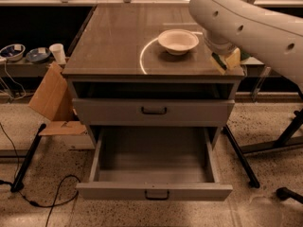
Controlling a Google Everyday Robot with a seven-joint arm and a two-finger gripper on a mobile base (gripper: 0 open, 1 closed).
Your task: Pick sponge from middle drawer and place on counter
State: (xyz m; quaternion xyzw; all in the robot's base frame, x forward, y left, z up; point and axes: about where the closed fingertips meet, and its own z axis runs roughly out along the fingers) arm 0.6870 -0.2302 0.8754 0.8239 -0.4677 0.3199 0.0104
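Observation:
The sponge [231, 59], yellow with a dark green face, hangs at the end of my white arm, at the counter's front right corner just above its surface. My gripper [224, 59] is shut on it, with the fingers mostly hidden behind the arm. The glossy grey-brown counter [111, 39] carries a bright curved light streak. The middle drawer [151, 157] is pulled out wide below, and its flat grey floor is bare.
A white bowl [178, 40] sits on the counter left of the sponge. A closed drawer face [154, 110] lies under an open slot. A cardboard piece [51, 97] and a paper cup [58, 53] are at the left. Black stand legs [241, 157] and a cable [47, 200] are on the floor.

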